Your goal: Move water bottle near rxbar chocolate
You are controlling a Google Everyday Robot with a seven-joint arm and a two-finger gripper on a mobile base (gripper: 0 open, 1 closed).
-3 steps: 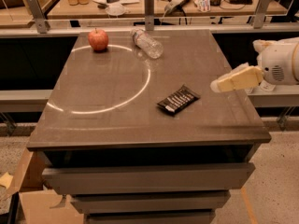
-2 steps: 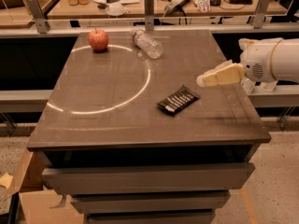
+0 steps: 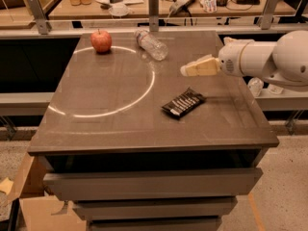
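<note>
The water bottle [image 3: 151, 44], clear ribbed plastic, lies on its side at the far middle of the grey table [image 3: 101, 126]. The rxbar chocolate [image 3: 183, 102], a flat black wrapper with white lettering, lies right of the table's middle, well apart from the bottle. My gripper [image 3: 188, 69] reaches in from the right on a white arm [image 3: 269, 61]. It hovers above the table, just beyond the bar and to the right of and nearer than the bottle, touching neither.
A red apple [image 3: 101, 41] stands at the far left of the table, on a white ring of light [image 3: 103, 81]. A railing with posts [image 3: 153, 5] and a cluttered desk lie beyond the far edge. Drawers [image 3: 154, 183] sit below the front edge.
My gripper and arm have moved left and farther in over the table, from the right edge toward the bottle. The bottle, bar and apple have not moved.
</note>
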